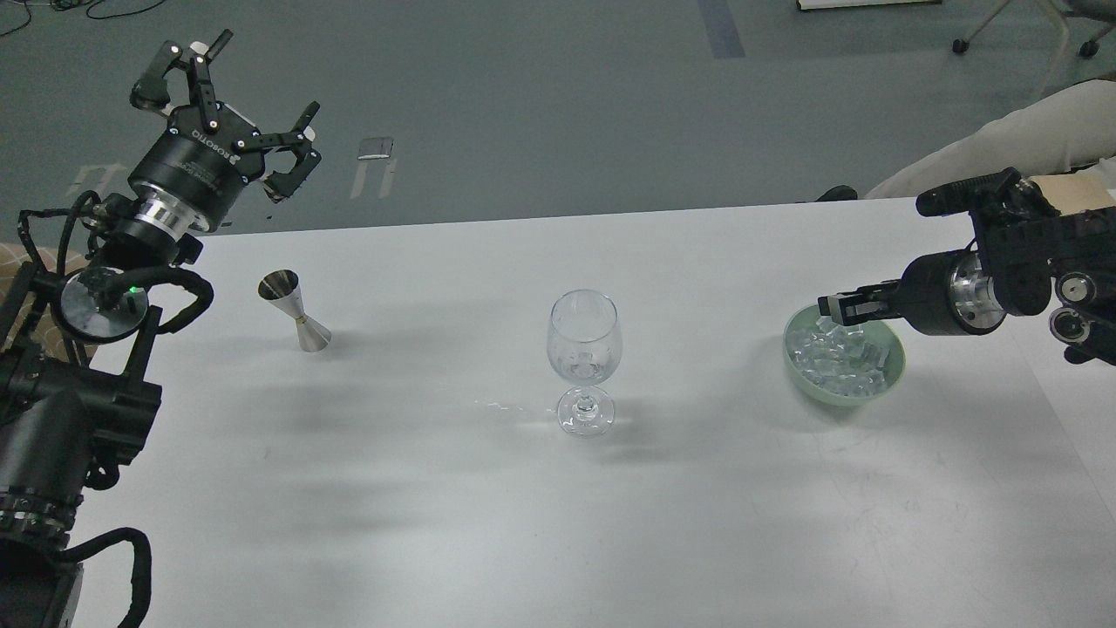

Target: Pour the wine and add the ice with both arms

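Observation:
The ice (844, 359) is a heap of small clear cubes in a pale green bowl (891, 377) at the right of the white table. My right gripper (835, 307) hovers just above the bowl's far-left rim. Its fingers are drawn together on what looks like one small clear cube. A clear stemmed wine glass (583, 349) stands upright at the table's middle. A steel jigger (295, 311) stands at the left. My left gripper (248, 96) is open and empty, raised high beyond the table's far-left corner, apart from the jigger.
A small wet streak (501, 407) lies on the table left of the glass's foot. A tan box (1077, 187) sits at the far right edge behind my right arm. The table's far edge runs just behind the jigger and the bowl.

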`<state>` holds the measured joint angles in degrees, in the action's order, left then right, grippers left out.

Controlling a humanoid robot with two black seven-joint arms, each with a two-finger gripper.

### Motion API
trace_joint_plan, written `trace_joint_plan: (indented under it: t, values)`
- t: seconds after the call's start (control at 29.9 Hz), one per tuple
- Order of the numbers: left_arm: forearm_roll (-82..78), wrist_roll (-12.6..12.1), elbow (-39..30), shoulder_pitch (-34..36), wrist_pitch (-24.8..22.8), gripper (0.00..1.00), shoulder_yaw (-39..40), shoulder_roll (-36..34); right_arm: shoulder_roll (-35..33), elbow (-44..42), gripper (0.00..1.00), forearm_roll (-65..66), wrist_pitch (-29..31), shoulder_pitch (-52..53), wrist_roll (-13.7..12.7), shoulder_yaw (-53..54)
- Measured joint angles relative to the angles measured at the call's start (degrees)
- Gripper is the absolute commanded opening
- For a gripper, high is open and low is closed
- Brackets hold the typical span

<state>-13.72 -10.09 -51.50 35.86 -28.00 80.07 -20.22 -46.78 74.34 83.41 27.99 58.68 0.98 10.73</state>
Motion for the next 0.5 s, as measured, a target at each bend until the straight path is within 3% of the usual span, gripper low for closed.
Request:
trace_joint_plan:
  t: [0.5]
  values:
    - [0.0, 0.0, 0.0, 0.2, 0.0, 0.98, 0.1, 0.1, -0.2, 5.1, 0.0, -0.2, 0.0, 7.5, 1.2, 0.1]
